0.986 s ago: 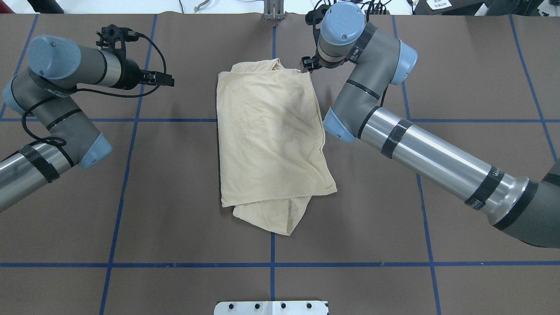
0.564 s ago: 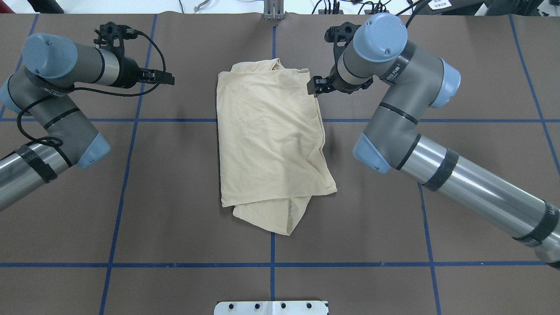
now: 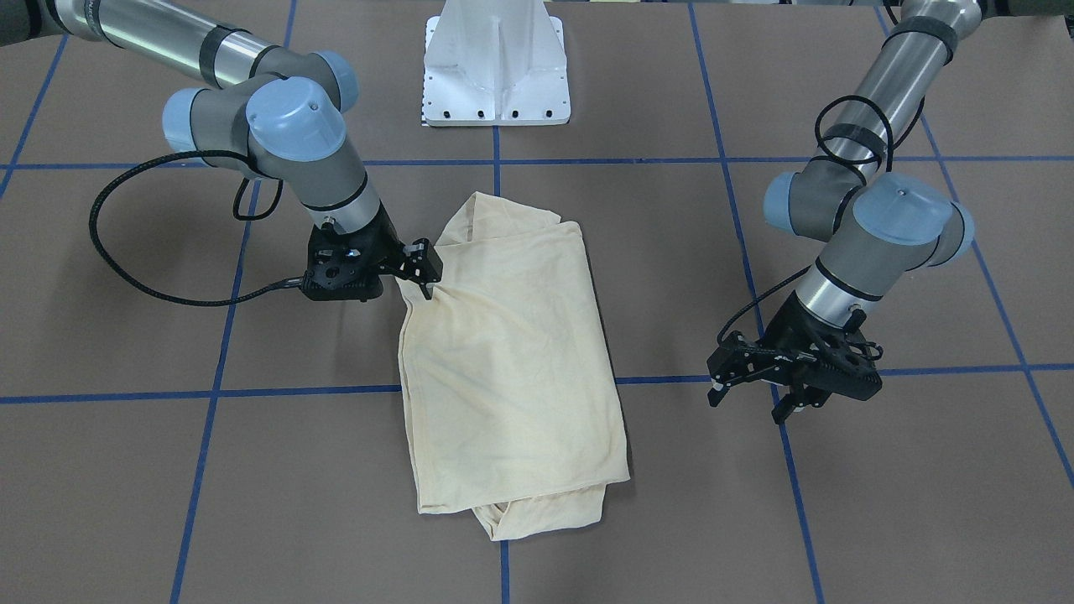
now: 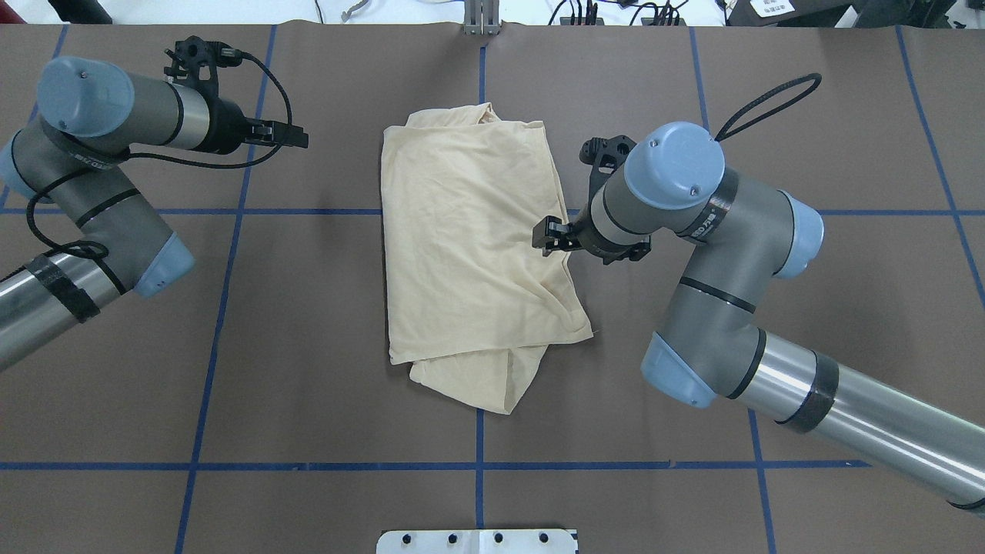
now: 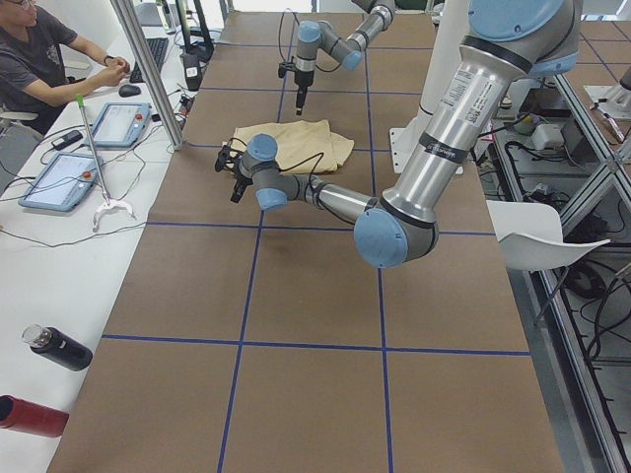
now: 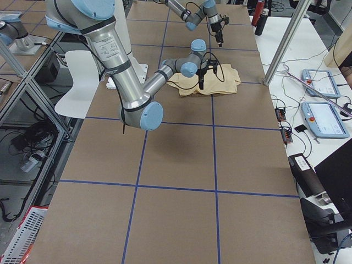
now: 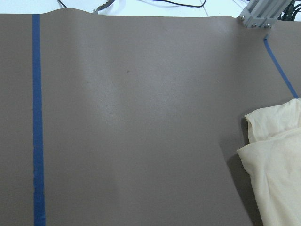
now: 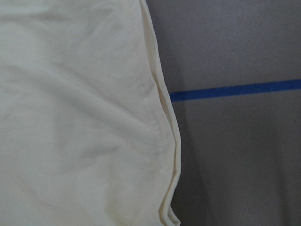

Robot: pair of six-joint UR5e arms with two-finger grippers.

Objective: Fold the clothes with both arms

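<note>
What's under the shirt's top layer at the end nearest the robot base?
A lower fold of the same T-shirt pokes out past the hem onto the table. Anything deeper is covered; no print or tag shows.

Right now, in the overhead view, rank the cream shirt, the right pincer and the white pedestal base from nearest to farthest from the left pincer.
1. The cream shirt, mid-table, beside the left pincer.
2. The right pincer, at the shirt's opposite edge.
3. The white pedestal base, bottom centre of view.
</note>
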